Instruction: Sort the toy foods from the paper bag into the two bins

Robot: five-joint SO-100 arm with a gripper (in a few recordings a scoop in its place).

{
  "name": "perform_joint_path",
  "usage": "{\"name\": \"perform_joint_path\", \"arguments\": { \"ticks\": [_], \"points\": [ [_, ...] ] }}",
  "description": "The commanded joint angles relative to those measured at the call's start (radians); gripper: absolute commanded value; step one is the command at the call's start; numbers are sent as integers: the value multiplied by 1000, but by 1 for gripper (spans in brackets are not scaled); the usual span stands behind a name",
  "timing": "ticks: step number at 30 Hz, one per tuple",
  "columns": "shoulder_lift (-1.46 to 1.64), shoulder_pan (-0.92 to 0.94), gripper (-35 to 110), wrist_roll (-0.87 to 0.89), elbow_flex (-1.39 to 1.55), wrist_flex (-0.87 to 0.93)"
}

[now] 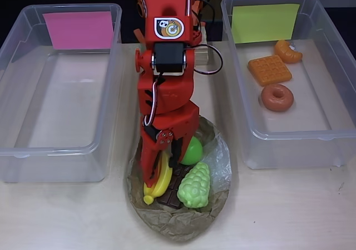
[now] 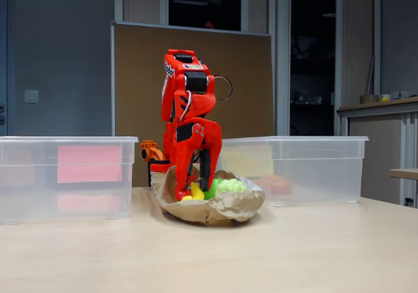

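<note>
We see the red arm folded steeply down into the paper bag (image 1: 172, 222), its gripper (image 1: 158, 172) straddling the yellow banana (image 1: 158, 180) with jaws narrowly apart. The banana lies in the bag's left side, long axis running near-far.

In the overhead view we see the paper bag (image 1: 178, 219) on the desk (image 1: 67, 216), between two bins. The banana (image 1: 158, 180), grapes (image 1: 194, 186), apple (image 1: 193, 151) and chocolate bar (image 1: 173, 197) lie in the bag. The right bin (image 1: 289, 144) holds the croissant (image 1: 288, 51), waffle (image 1: 269, 69) and donut (image 1: 277, 97). The pincer (image 1: 153, 177) reaches into the bag over the banana.
</note>
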Motion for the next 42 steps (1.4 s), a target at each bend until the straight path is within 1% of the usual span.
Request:
{"name": "perform_joint_path", "arguments": {
  "ticks": [1,12,26,37,42],
  "points": [
    [17,5,27,8,-38,41],
    [51,9,27,6,-77,155],
    [29,-66,27,86,-77,124],
    [91,-28,32,29,-132,249],
    [106,5,32,25,-110,238]
  ]
}}
